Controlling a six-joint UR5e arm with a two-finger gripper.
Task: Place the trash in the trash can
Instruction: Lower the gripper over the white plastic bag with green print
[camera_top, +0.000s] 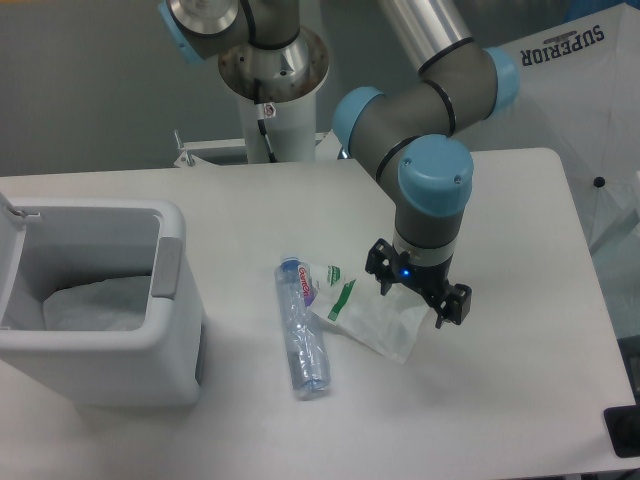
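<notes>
The crumpled white wrapper with green print (362, 312) lies flat on the table near the middle. Touching its left edge is the crushed clear bottle (303, 335), lying lengthwise with its label end toward the back. My gripper (412, 307) points down over the wrapper's right end, open, its fingers (381, 280) spread to either side of that end. I cannot tell whether the fingertips touch the wrapper. The light grey trash can (165, 330) stands at the left with its lid tipped open and a white liner visible inside.
The white table's front edge (400, 470) runs close below the bottle. The arm's base column (275, 110) stands at the back centre. A white cover with black lettering (590, 90) hangs off the table's right side.
</notes>
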